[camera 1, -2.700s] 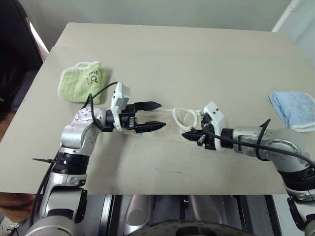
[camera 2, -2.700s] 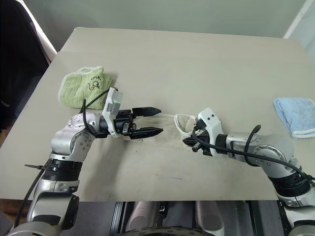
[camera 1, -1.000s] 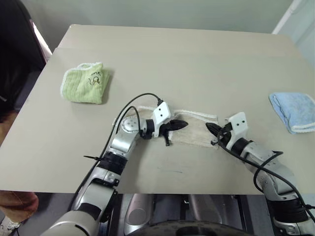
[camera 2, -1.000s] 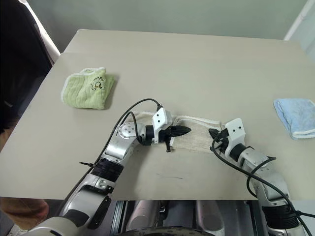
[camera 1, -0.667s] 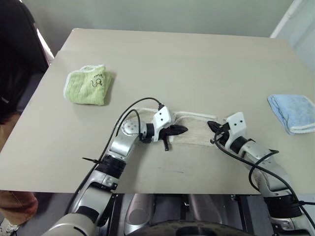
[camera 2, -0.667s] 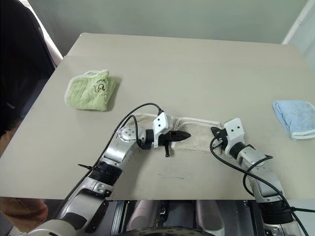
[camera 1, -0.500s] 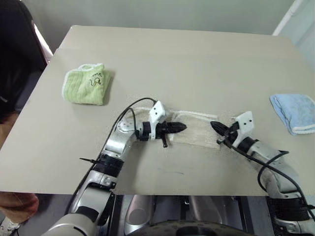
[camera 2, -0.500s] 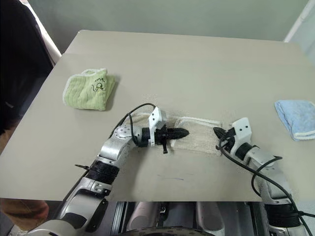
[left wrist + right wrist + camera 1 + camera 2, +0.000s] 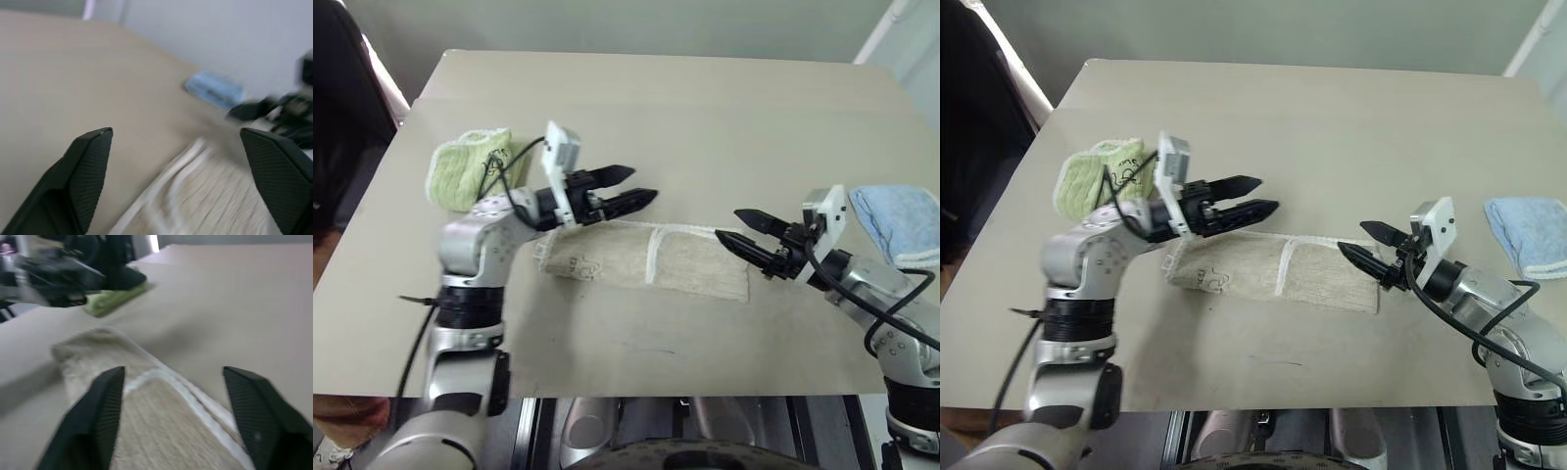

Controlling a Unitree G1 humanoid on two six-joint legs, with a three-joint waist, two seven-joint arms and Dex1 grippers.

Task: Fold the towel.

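Lifted off the towel (image 9: 651, 260) since a second ago, both grippers, and spread apart where they had been pinched shut low against the cloth. Left gripper (image 9: 628, 188) now raised above the towel's left end, pointing toward the right, its two black fingers (image 9: 85, 171) standing wide with nothing between them. Right gripper (image 9: 742, 229) raised beside the towel's right end, pointing back toward the left, fingers (image 9: 105, 409) likewise wide and empty. Towel left lying flat as a long narrow band near the front middle of the surface (image 9: 685, 117), running left to right between the two grippers. Folded over on itself, with white corded edging along the far side and another line of it crossing the band near the middle, where one layer ends over the other. Left end slightly rumpled, with a small dark mark on it. Small light-green cloth (image 9: 465, 168) with a printed drawing at the left of the surface, partly behind the left arm, well apart from the towel. Light-blue cloth (image 9: 901, 220) at the right edge, beyond the right arm, also well apart from the towel.
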